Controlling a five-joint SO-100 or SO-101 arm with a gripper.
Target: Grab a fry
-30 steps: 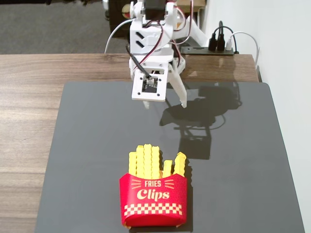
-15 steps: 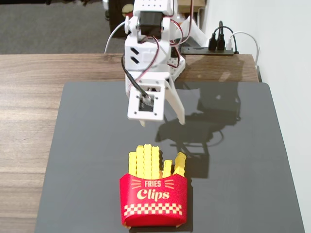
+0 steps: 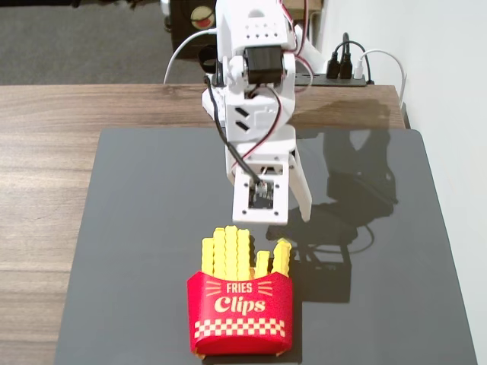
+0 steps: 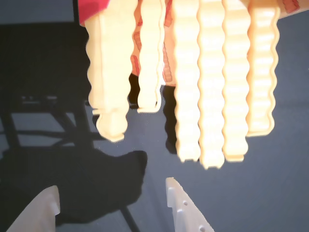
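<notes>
The fries [image 3: 236, 251] are lying flat in a bunch, bright yellow plastic sticks with wavy crinkle-cut edges, their upper halves sticking out of a red carton [image 3: 240, 313] lettered "FRIES Clips" in white above a checkered band. In the fixed view the tallest ones are grouped at the left of the carton's mouth, with two shorter ones [image 3: 282, 256] lying at the right. In the wrist view the fries [image 4: 212, 87] are appearing upside down and washed pale by the light, four packed side by side on the right of that picture, and two shorter ones [image 4: 108, 77] hanging apart on the left with dark gaps between them.

The carton is sitting on a dark grey mat [image 3: 137, 251], close to the mat's near edge and roughly midway between its left and right edges. The mat is covering most of the wooden counter [image 3: 46, 190], leaving bare wood along the left and far edges.

The white arm [image 3: 255, 114] is reaching down from the far edge, and its pincer [image 4: 113, 193] is hanging just behind the fry tips, released, its two white fingers spread with nothing between them and touching no fry. The mat is lying bare to the left and right of the carton, with only the arm's shadow falling on the right side. A power strip [image 3: 346, 76] is lying at the counter's far right corner.
</notes>
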